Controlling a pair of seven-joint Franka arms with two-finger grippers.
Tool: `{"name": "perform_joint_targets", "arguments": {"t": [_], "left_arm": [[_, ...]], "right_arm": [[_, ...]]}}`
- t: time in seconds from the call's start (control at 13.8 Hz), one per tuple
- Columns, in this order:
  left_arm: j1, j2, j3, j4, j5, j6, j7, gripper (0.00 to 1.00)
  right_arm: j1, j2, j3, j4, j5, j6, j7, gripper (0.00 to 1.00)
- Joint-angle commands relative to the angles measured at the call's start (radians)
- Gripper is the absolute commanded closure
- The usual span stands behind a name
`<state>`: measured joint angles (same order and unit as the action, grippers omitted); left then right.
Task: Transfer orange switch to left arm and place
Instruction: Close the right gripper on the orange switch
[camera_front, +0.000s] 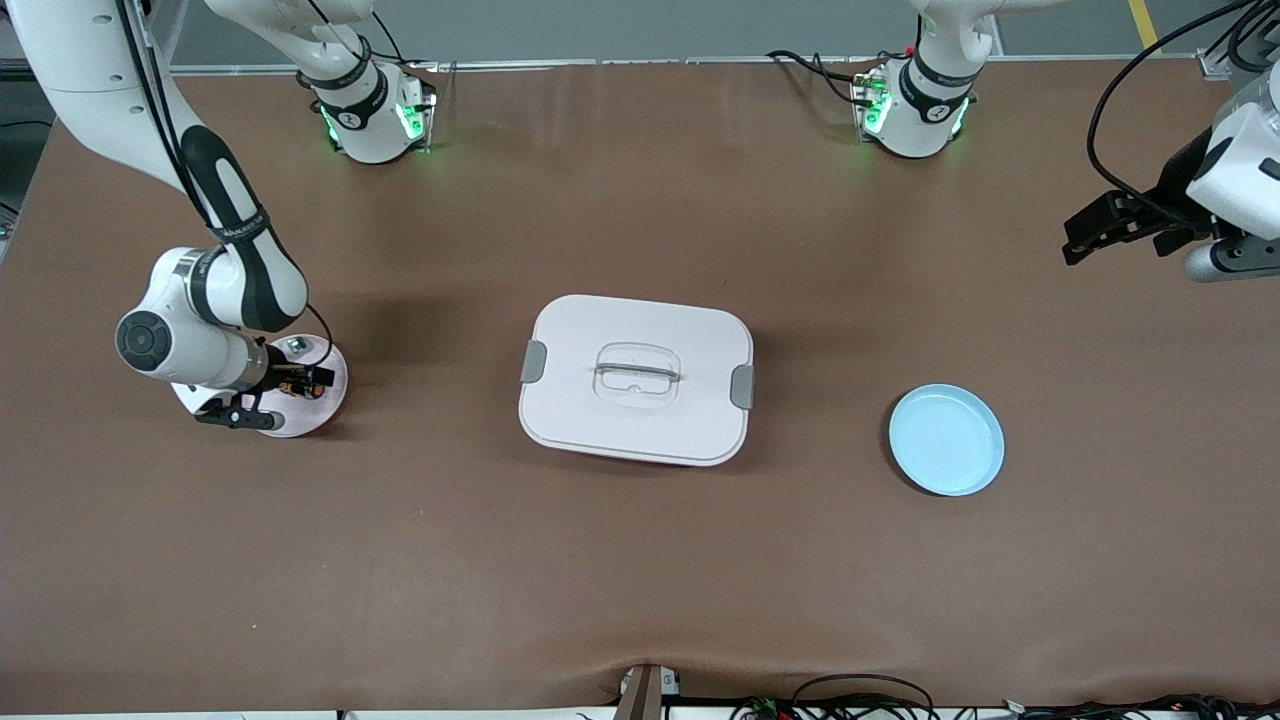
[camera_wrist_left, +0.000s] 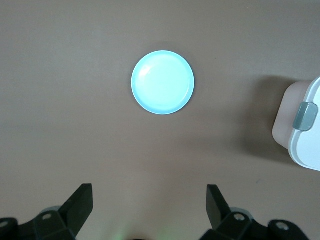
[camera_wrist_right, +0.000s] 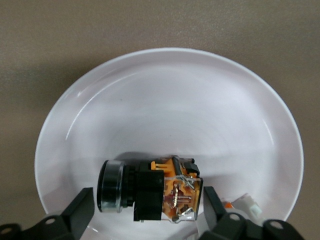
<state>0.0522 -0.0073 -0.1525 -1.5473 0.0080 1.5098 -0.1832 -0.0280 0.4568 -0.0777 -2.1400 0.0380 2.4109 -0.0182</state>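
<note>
Brown table (camera_front: 640, 560) | orange switch (camera_wrist_right: 150, 190) lies on its side in white plate (camera_wrist_right: 170, 100) at right arm's end | right gripper (camera_wrist_right: 145, 210) fingers straddle it, not yet pinching: close squarely on body | left gripper (camera_wrist_left: 150, 205) waits, fingers spread, over blue plate (camera_wrist_left: 162, 82) | keep clear of box (camera_front: 636, 378).

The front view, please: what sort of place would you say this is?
Probably a robotics lab bench: two white arms bolted to a brown-covered table, the right pincer over a white plate, cable bundles along the table's edge.
</note>
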Motion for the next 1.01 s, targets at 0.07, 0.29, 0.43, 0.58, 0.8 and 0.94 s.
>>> {"name": "perform_joint_targets", "arguments": {"t": [0.07, 0.29, 0.43, 0.58, 0.8, 0.94], "left_arm": [[-0.002, 0.004, 0.002, 0.015, 0.000, -0.017, 0.014, 0.00], [-0.002, 0.004, 0.002, 0.015, 0.000, -0.017, 0.014, 0.00], [-0.002, 0.006, 0.002, 0.013, 0.000, -0.017, 0.014, 0.00], [-0.002, 0.006, 0.002, 0.013, 0.000, -0.017, 0.014, 0.00], [-0.002, 0.006, 0.002, 0.013, 0.000, -0.017, 0.016, 0.00], [-0.002, 0.006, 0.002, 0.010, 0.000, -0.017, 0.016, 0.00]], "right_arm": [[-0.001, 0.006, 0.001, 0.005, 0.022, 0.010, -0.069, 0.59], [-0.001, 0.006, 0.001, 0.011, 0.022, 0.005, -0.088, 0.78], [-0.001, 0.005, 0.001, 0.015, 0.022, -0.001, -0.088, 0.78], [0.000, -0.009, 0.001, 0.017, 0.022, -0.007, -0.088, 0.78], [0.008, -0.076, 0.003, 0.022, 0.022, -0.087, -0.086, 0.79], [0.025, -0.139, 0.001, 0.028, 0.022, -0.183, -0.075, 0.80]]}}
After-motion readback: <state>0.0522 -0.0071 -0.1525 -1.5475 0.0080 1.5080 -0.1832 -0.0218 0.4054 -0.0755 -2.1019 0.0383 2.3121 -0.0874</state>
